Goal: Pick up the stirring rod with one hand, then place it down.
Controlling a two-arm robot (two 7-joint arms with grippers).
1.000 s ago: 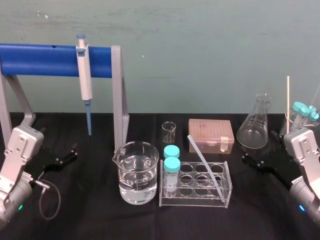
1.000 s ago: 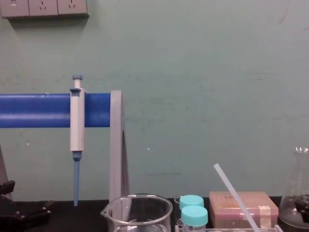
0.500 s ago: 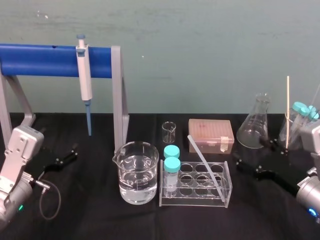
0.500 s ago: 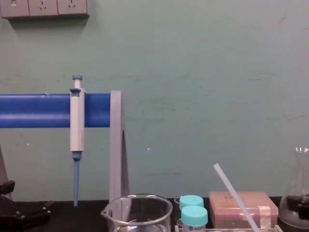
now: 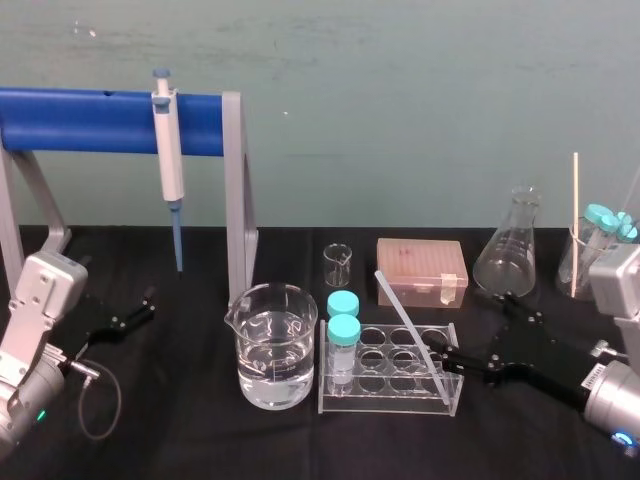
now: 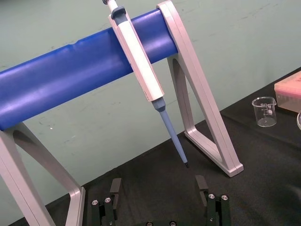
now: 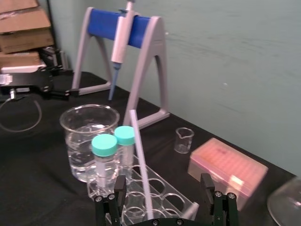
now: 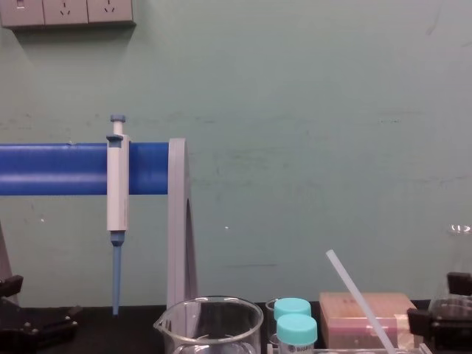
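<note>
Just ahead of the spread right gripper [image 7: 162,180] leans the stirring rod [image 7: 140,155], in the tube rack [image 5: 385,407]. Grab crooked and that rack likely tips; left gripper [image 6: 159,184] is parked, spread too.

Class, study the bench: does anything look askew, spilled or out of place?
The stirring rod leans diagonally in the clear tube rack instead of standing straight like the capped tubes. The open right hand is beside it; the left hand rests open near the pipette stand. Nothing is spilled.
</note>
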